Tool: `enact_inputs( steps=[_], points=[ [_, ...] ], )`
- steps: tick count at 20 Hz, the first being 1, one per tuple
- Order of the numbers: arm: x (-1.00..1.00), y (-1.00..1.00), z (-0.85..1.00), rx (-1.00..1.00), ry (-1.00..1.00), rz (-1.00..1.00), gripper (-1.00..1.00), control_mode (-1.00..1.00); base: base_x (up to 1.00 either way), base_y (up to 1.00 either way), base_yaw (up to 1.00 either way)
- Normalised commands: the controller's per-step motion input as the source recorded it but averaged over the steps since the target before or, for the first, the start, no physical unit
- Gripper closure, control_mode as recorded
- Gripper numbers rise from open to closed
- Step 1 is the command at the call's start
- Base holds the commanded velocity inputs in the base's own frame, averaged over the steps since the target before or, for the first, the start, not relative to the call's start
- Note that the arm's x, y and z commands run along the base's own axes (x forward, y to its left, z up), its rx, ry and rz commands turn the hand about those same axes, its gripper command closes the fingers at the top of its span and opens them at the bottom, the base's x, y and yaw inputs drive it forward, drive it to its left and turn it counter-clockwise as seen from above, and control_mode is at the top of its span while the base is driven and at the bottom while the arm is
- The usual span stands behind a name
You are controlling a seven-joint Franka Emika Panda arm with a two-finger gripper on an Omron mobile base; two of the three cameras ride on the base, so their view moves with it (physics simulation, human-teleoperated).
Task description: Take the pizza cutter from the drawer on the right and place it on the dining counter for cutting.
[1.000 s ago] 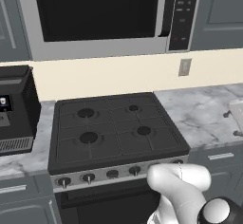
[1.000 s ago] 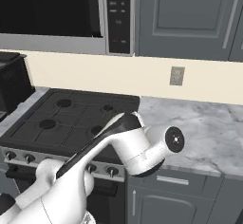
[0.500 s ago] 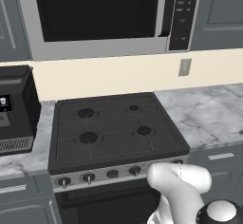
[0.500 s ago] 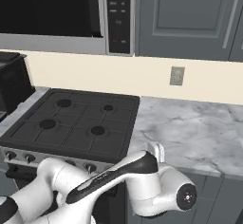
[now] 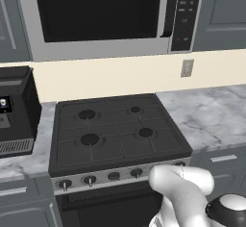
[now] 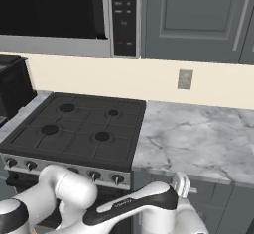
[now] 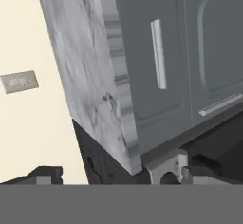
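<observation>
The drawer (image 7: 147, 66) is a flat grey front under the marble worktop, right of the stove, and it is closed. Its short silver bar handle (image 7: 158, 54) looks upright because the hand view is rolled. My gripper (image 7: 126, 173) is open, its dark fingertips (image 7: 45, 174) spread wide at the bottom edge, a little way back from the drawer and holding nothing. The same drawer appears at the right edge in the left base view (image 5: 223, 159) and behind my forearm in the right base view (image 6: 208, 193). The pizza cutter is hidden. The dining counter is out of view.
A black stove (image 5: 115, 132) stands left of the drawer, its knobs (image 6: 116, 179) along the front. The marble worktop (image 6: 193, 136) runs to the right, with a wall outlet (image 6: 185, 79) above it. A microwave (image 5: 103, 14) hangs overhead. A grey cabinet door (image 7: 218, 52) adjoins the drawer.
My arm has swung down. In the right base view the hand dropped from worktop height to below the counter edge, in front of the drawer. The jaws stayed open.
</observation>
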Motion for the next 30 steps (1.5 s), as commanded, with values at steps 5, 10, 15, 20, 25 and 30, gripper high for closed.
enact_inputs(
  steps=[5,10,15,20,25,30],
  points=[
    [-0.06,-0.63,-0.46,0.11,0.0,-0.12,-1.0,-1.0,0.0,0.0,0.0],
    [0.01,-0.46,-0.44,0.1,-0.01,-0.16,-1.0,-1.0,0.0,0.0,0.0],
    [0.13,-0.19,-0.45,0.0,-0.1,-0.08,-1.0,-1.0,0.0,0.0,0.0],
    [0.24,0.0,-0.55,-0.02,-0.16,0.0,-1.0,-1.0,0.0,0.0,0.0],
    [0.33,0.0,-0.19,0.0,-0.05,-0.02,-1.0,-1.0,0.0,0.0,0.0],
    [0.3,0.0,-0.13,-0.03,0.0,-0.01,-1.0,-1.0,0.0,0.0,0.0]
  ],
)
